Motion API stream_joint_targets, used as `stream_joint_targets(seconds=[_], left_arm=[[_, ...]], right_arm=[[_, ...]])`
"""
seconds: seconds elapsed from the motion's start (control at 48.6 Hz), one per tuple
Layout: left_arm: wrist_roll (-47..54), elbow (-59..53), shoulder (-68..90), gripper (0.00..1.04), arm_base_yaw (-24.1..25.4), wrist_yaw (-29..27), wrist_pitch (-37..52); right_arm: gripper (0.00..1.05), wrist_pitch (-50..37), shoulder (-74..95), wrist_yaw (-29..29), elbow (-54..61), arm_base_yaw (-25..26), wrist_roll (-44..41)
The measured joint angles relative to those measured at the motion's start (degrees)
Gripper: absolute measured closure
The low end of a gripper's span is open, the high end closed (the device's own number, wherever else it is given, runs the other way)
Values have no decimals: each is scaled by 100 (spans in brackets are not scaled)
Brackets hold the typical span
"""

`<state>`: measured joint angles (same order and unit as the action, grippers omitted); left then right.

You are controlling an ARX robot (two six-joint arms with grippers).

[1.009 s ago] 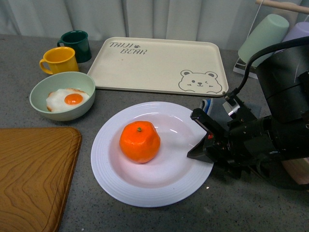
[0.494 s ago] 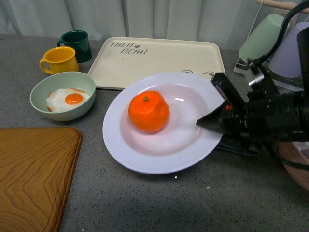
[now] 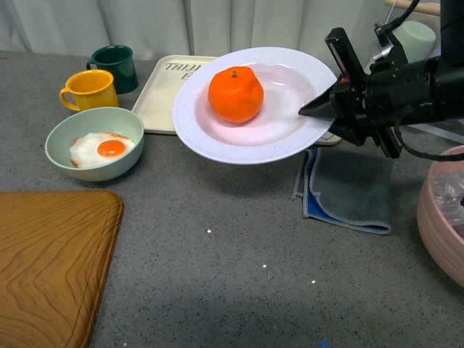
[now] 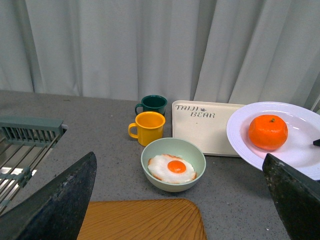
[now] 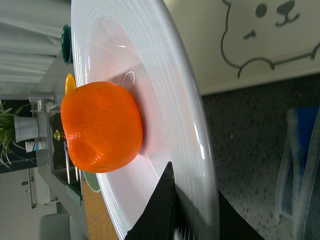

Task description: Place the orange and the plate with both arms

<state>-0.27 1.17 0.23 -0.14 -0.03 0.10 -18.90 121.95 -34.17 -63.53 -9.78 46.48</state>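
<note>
The white ridged plate [image 3: 196,123] hangs in the air above the front edge of the bear tray, roughly level. The orange [image 3: 235,95] sits in its middle. My right gripper [image 3: 319,109] is shut on the plate's right rim, one finger on top and one beneath. In the right wrist view the fingers [image 5: 160,210] pinch the plate's rim [image 5: 185,100] well away from the orange [image 5: 101,126]. My left gripper [image 4: 178,165] is open and empty, out of the front view. Its view shows the plate [image 4: 240,142] and the orange [image 4: 268,132] far off.
The cream bear tray [image 3: 163,101] lies under the plate. A green bowl with a fried egg [image 3: 93,143], a yellow mug [image 3: 88,90] and a dark green mug [image 3: 116,65] stand left. A wooden board [image 3: 51,261] lies front left. A blue-grey cloth [image 3: 348,188] and a pink bowl [image 3: 442,217] are right.
My right gripper has lifted the plate with the orange off the table and carried it up and back over the tray's edge. The cloth beneath is now uncovered.
</note>
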Motion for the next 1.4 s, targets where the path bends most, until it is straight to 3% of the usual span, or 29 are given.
stream_joint_targets(seconds=[0.432,0.721,1.071,1.277,1.4], left_arm=[[0,0,0,7,0,2,0],[0,0,0,7,0,2,0],[0,0,0,7,0,2,0],[0,0,0,7,0,2,0],[0,0,0,7,0,2,0]], right_arm=[[101,1434,1801,-85,-2881,9,96],[100,2492,2710,223,-4524,-107,-162],[44,2568,2402,1130,-4098,-48,-1272],[9,1818,1305,1827,-2931,-44,-2594],[10,1032,306,2428,-1902,-85,-3401]])
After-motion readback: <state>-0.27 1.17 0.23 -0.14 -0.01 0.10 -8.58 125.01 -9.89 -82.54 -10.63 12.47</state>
